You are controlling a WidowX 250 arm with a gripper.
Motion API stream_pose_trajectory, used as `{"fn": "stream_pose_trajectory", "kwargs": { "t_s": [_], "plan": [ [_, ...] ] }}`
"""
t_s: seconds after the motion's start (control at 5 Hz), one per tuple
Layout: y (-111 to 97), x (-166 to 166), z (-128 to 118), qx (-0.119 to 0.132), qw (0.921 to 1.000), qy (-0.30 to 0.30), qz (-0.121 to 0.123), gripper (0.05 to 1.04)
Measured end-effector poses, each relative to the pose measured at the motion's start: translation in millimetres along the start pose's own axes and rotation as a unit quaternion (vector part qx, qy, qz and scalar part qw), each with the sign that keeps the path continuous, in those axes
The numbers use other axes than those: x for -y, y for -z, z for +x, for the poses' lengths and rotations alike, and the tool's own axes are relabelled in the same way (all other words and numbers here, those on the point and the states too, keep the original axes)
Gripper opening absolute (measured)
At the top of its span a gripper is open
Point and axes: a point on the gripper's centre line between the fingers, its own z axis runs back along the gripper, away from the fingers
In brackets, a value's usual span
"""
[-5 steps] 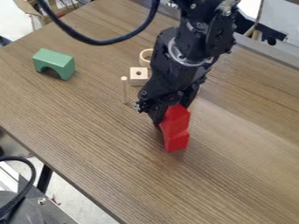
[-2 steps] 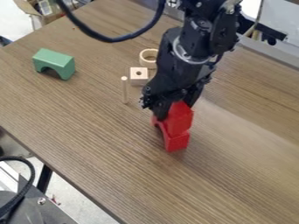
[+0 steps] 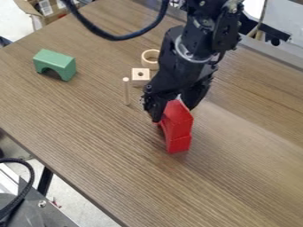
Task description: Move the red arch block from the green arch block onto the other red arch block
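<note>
The claw (image 3: pixel 172 113) is spread about the top of the upper red block (image 3: pixel 178 123), which rests, apparently squarely, on the red arch (image 3: pixel 179 144). Straight vertical motion best avoids nudging either.

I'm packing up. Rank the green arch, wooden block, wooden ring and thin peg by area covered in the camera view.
1. Green arch
2. Wooden block and wooden ring: too alike to rank
3. Thin peg

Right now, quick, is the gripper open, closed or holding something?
Gripper: open, jaws apart around the top of the upper red block; contact can't be told.
</note>
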Motion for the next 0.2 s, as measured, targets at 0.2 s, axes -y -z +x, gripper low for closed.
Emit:
{"fn": "stream_pose_trajectory", "kwargs": {
  "t_s": [0.2],
  "plan": [
    [-14.8, -2.6, 4.3, 0.004, 0.9999, -0.001, -0.013, 0.999]
  ]
}}
